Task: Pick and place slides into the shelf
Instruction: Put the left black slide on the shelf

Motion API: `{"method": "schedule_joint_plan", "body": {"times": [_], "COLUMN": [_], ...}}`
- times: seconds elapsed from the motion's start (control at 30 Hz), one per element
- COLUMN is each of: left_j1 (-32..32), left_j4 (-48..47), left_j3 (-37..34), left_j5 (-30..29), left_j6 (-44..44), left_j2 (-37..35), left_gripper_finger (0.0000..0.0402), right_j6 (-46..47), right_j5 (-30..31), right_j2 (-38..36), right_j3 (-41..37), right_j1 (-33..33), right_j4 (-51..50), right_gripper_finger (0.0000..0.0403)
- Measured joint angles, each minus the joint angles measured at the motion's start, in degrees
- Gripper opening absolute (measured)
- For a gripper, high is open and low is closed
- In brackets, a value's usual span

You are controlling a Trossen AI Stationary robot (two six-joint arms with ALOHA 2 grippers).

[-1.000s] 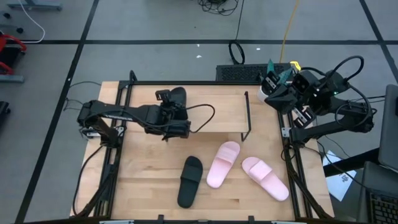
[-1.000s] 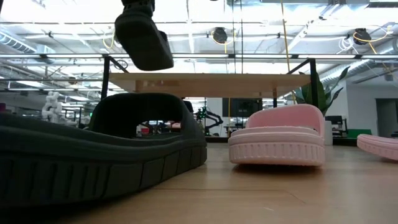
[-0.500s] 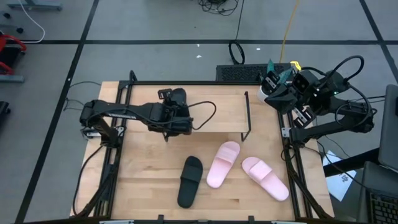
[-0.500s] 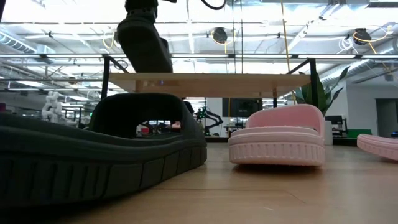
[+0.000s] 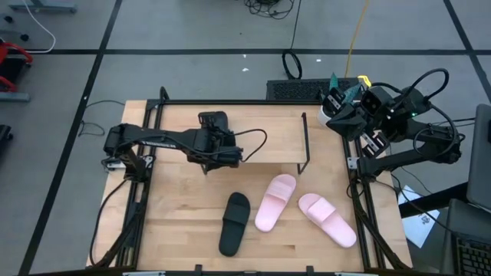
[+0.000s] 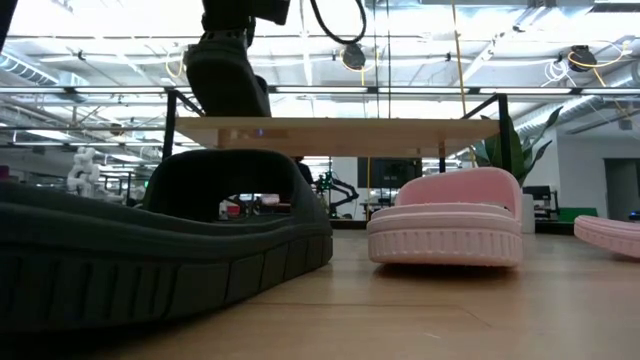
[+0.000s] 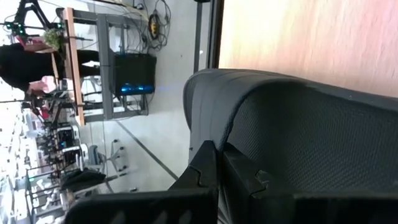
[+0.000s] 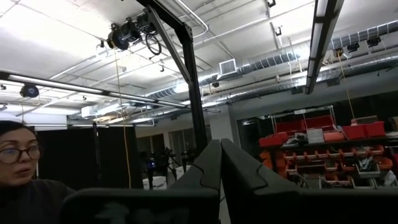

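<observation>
My left gripper (image 5: 215, 136) is over the shelf (image 5: 268, 142), shut on one black slide (image 5: 213, 121). In the low view that slide (image 6: 225, 78) hangs in the air above the shelf's plank top (image 6: 340, 135). The other black slide (image 5: 234, 222) lies sole-down on the table in front of the shelf, very close to the low camera (image 6: 150, 250). Two pink slides (image 5: 275, 201) (image 5: 327, 219) lie on their soles to its right. My right gripper (image 5: 340, 113) is shut and waits beyond the table's far right corner. My left gripper holds the black slide by an edge (image 7: 233, 134) pinched between its two fingers (image 7: 205, 165). The slide's own body hides the exact place of contact. The slide is lifted clear and hangs nearly upright below the gripper (image 6: 240, 20), above the shelf top.
The shelf's black wire frame (image 5: 305, 142) stands at its right end. Bare table (image 5: 176, 215) lies left of the lying black slide. A person (image 8: 18, 168) shows in the right wrist view, in the room beyond the table.
My left gripper has lowered the black slide a little over the shelf top. The slide has tipped from slanted to more upright. The other slides and my right arm have stayed put.
</observation>
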Motion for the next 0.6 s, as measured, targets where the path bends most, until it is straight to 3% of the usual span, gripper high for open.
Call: {"method": "schedule_joint_plan", "body": {"times": [0.6], "left_j1": [1.18], "left_j4": [1.47], "left_j3": [-0.02], "left_j5": [-0.96], "left_j6": [3.15], "left_j2": [0.19], "left_gripper_finger": [0.0000], "right_j6": [0.00], "right_j5": [-0.06], "right_j2": [0.00], "right_j3": [0.00], "right_j1": [0.00], "right_j4": [-0.02], "right_gripper_finger": [0.0000]}}
